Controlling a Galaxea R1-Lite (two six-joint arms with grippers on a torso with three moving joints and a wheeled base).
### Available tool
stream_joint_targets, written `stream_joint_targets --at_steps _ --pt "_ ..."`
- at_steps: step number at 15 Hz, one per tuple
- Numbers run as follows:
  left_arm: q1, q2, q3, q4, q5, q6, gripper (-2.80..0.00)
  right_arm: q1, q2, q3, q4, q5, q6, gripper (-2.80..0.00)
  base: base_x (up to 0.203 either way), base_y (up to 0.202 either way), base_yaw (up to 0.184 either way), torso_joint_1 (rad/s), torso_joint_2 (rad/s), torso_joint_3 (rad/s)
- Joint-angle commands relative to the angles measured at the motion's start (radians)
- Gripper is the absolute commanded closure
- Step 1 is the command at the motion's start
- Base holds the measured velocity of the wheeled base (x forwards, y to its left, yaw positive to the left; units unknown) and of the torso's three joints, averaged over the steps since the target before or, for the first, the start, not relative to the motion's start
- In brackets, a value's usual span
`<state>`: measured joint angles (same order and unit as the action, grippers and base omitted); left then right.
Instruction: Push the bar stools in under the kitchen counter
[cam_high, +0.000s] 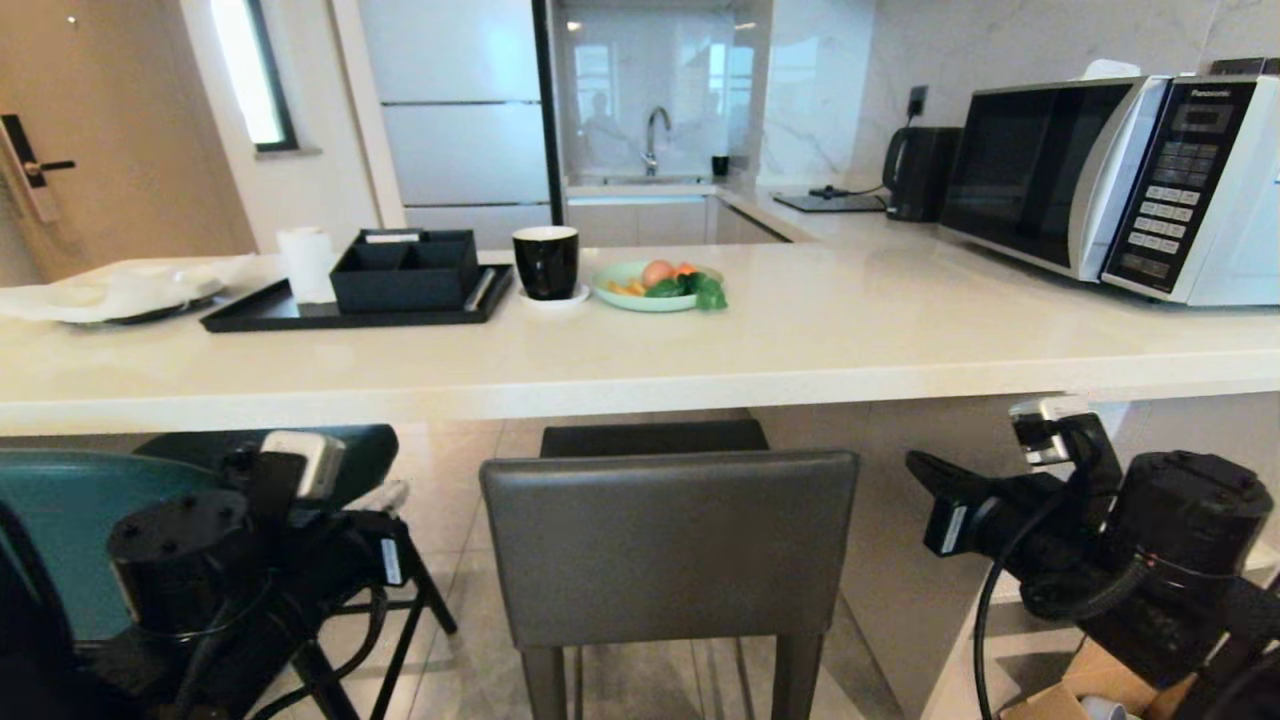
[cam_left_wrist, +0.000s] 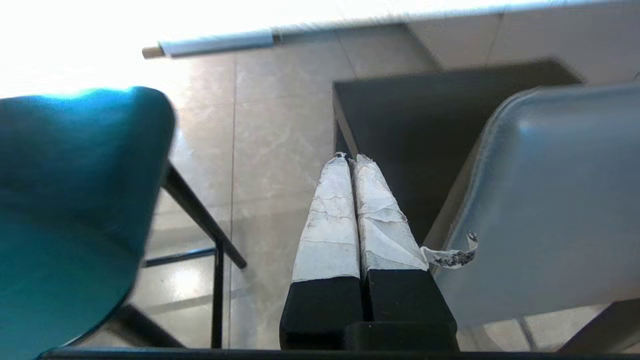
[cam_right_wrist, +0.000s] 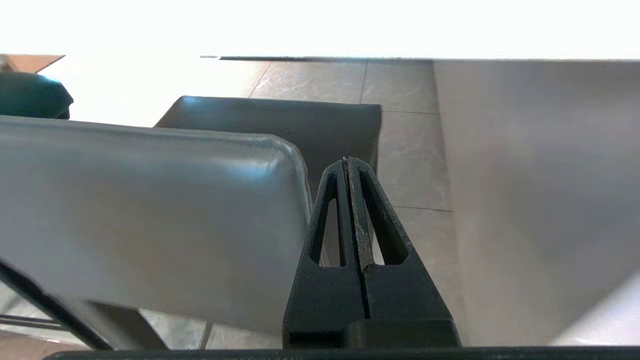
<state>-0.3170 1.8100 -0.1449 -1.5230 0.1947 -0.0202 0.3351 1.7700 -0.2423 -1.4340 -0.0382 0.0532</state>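
Head view: two stools at long off-white stone-look counter (cam_high: 640, 350).

Dark grey square-backed padded stool (cam_high: 668, 545) tucked with seat under counter edge, backrest just outside it; teal curved-back stool (cam_high: 60, 530) with thin black legs left of grey stool, seat also partly beneath counter. Left gripper (cam_left_wrist: 350, 159), white-taped fingers pressed together, empty, between both stools. Right gripper (cam_right_wrist: 346, 161), black fingers pressed together, empty, just beside grey stool's right edge, near counter's slab end panel (cam_right_wrist: 540, 190).

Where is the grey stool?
In the head view, the dark grey square-backed stool stands centre, seat tucked under the off-white stone counter, with the teal padded stool on its left.
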Motion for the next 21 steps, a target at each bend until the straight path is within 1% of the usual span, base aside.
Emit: stream_joint_targets --at_steps 1,2,3,4,5,6,7,8,9,11,12,13,14,16,17,19,20,21 --pt "0.01 -0.183 0.069 -0.007 0.007 0.001 0.0 -0.002 -0.223 0.048 0.063 -0.019 -0.002 0.0 0.0 0.0 0.0 0.0 0.0 0.0" --pt "0.014 -0.242 0.09 -0.007 0.009 0.003 0.0 -0.003 -0.316 0.048 0.143 -0.045 -0.006 0.0 0.0 0.0 0.0 0.0 0.0 0.0" --pt "0.02 -0.311 0.101 0.013 0.011 0.01 0.0 -0.003 -0.423 0.035 0.255 -0.068 -0.009 0.0 0.0 0.0 0.0 0.0 0.0 0.0" --pt "0.031 -0.388 0.103 0.061 0.011 0.019 0.0 -0.003 -0.54 0.007 0.394 -0.085 -0.012 0.0 0.0 0.0 0.0 0.0 0.0 0.0" --pt "0.045 -0.467 0.093 0.131 0.012 0.025 0.0 -0.003 -0.654 -0.037 0.558 -0.096 -0.013 0.0 0.0 0.0 0.0 0.0 0.0 0.0" --pt "0.061 -0.554 0.072 0.228 0.012 0.029 0.0 -0.005 -0.77 -0.103 0.786 -0.106 -0.015 0.0 0.0 0.0 0.0 0.0 0.0 0.0" --pt "0.082 -0.65 0.042 0.335 0.011 0.03 0.0 -0.03 -0.871 -0.179 1.031 -0.116 -0.016 0.0 0.0 0.0 0.0 0.0 0.0 0.0" --pt "0.099 -0.74 0.01 0.441 0.011 0.031 0.0 -0.077 -0.948 -0.232 1.18 -0.123 -0.016 0.0 0.0 0.0 0.0 0.0 0.0 0.0" --pt "0.111 -0.845 -0.028 0.567 0.01 0.031 0.0 -0.139 -1.021 -0.266 1.261 -0.13 -0.018 0.0 0.0 0.0 0.0 0.0 0.0 0.0" --pt "0.137 -1.049 -0.109 0.856 0.009 0.029 0.0 -0.231 -1.149 -0.303 1.349 -0.137 -0.026 0.0 0.0 0.0 0.0 0.0 0.0 0.0" --pt "0.169 -1.124 -0.146 0.968 0.006 0.024 0.0 -0.251 -1.207 -0.324 1.407 -0.139 -0.038 0.0 0.0 0.0 0.0 0.0 0.0 0.0" --pt "0.208 -1.19 -0.181 1.042 0.004 0.02 0.0 -0.264 -1.266 -0.35 1.475 -0.139 -0.054 0.0 0.0 0.0 0.0 0.0 0.0 0.0" --pt "0.232 -1.249 -0.206 1.093 0.005 0.017 0.0 -0.28 -1.318 -0.38 1.544 -0.139 -0.074 0.0 0.0 0.0 0.0 0.0 0.0 0.0" --pt "0.249 -1.365 -0.221 1.179 -0.002 0.015 0.0 -0.318 -1.4 -0.421 1.641 -0.138 -0.098 0.0 0.0 0.0 0.0 0.0 0.0 0.0" --pt "0.251 -1.423 -0.225 1.241 -0.009 0.015 0.0 -0.33 -1.445 -0.422 1.661 -0.133 -0.114 0.0 0.0 0.0 0.0 0.0 0.0 0.0" --pt "0.259 -1.528 -0.222 1.371 -0.036 0.014 0.0 -0.338 -1.544 -0.402 1.678 -0.089 -0.142 0.0 0.0 0.0 0.0 0.0 0.0 0.0" --pt "0.278 -1.554 -0.207 1.4 -0.05 0.012 0.0 -0.342 -1.588 -0.391 1.694 -0.072 -0.156 0.0 0.0 0.0 0.0 0.0 0.0 0.0" --pt "0.285 -1.564 -0.185 1.407 -0.057 0.013 0.0 -0.343 -1.622 -0.383 1.716 -0.06 -0.167 0.0 0.0 0.0 0.0 0.0 0.0 0.0"
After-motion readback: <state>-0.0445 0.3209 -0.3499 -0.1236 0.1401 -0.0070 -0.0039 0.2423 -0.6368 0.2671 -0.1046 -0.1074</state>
